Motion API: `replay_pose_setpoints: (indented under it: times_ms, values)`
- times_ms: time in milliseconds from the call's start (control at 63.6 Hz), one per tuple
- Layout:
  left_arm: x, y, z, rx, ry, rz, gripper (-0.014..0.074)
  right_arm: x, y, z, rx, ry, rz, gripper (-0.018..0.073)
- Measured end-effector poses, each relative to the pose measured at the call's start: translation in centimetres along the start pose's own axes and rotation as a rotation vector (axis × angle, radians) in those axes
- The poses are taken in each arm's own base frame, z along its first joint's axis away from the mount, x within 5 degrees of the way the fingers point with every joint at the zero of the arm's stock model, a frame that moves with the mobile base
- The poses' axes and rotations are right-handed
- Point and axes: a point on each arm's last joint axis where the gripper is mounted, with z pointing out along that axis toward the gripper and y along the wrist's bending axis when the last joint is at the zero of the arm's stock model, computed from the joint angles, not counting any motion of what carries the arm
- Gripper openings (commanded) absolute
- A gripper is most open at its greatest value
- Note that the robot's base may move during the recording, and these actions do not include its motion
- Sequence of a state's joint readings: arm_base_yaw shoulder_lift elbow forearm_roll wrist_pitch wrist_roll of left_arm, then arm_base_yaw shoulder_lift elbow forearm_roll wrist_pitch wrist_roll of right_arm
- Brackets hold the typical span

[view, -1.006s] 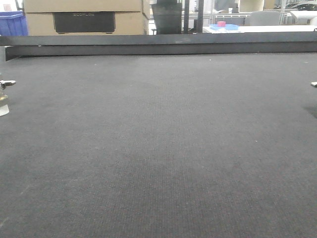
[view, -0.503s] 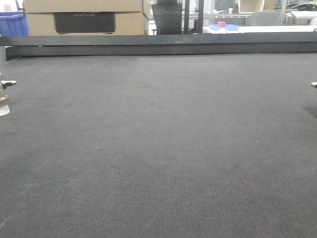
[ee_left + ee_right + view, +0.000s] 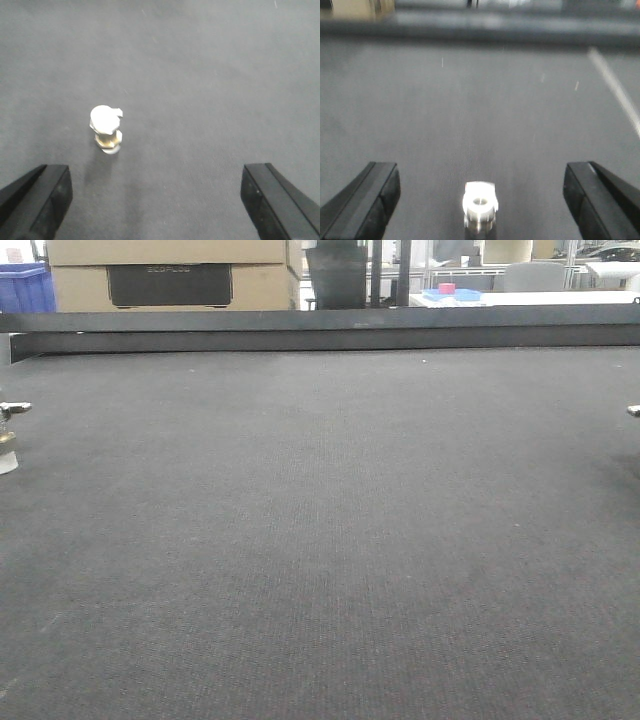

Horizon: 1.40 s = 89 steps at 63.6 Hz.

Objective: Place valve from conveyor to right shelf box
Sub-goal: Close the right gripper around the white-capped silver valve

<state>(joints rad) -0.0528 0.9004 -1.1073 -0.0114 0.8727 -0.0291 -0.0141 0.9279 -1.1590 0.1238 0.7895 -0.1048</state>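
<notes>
As seen from the left wrist: left end effector [image 3: 155,175], black fingers [image 3: 37,200] spread to the full width of the view, nothing held, nothing touched. Ahead of the fingers and apart from them, valve [image 3: 106,129] upright on the conveyor [image 3: 210,75], closer to the finger at the picture's left than to the other. Bright whitish top, brass-coloured body below it. Dark grey woven belt on every side.

As seen from the right wrist: right end effector [image 3: 481,172], likewise wide open and empty, one finger low at either side. Between them, clear of both, second valve [image 3: 480,202]: whitish top face with a round hole, silver body beneath, blurred, lower part cut by the frame. Beyond it, belt with a pale streak [image 3: 615,90] toward the right, then the black rail [image 3: 480,25] along the conveyor's far edge, out of focus.

Front view: valve [image 3: 7,440] at the extreme left of the frame, half cut off, with silver lever handle [image 3: 15,408] on top, brass middle and pale base on the belt, well short of the far edge. At the extreme right, only a silver tip [image 3: 634,410], identity not discernible from this view. Behind the far rail, cardboard box [image 3: 170,285] with a dark panel, blue bin [image 3: 22,288] at its left, white bench [image 3: 520,298] farther right.
</notes>
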Motion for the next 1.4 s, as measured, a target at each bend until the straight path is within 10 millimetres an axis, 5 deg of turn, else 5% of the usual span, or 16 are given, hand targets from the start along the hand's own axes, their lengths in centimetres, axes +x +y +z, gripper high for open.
replay_pose_setpoints:
  times_ms: [126, 330, 849, 1399]
  values:
    - [-0.4, -0.1, 1.3, 0.001, 0.053, 0.004, 0.0582, -2.3, -0.4, 3.0, -0.001, 0.227, -0.019, 0.0569]
    - [-0.4, -0.1, 1.9, -0.001, 0.081, 0.004, 0.0582, -2.5, -1.3, 7.7, 0.028, 0.454, -0.078, 0.0569]
    - [-0.4, -0.1, 1.9, -0.001, 0.081, 0.004, 0.0582, 2.4, -2.0, 19.3, -0.028, 0.765, -0.069, 0.0569]
    - [-0.4, -0.1, 1.9, -0.001, 0.083, 0.004, 0.0582, 6.4, -2.0, 25.5, -0.092, 0.871, -0.050, 0.0569]
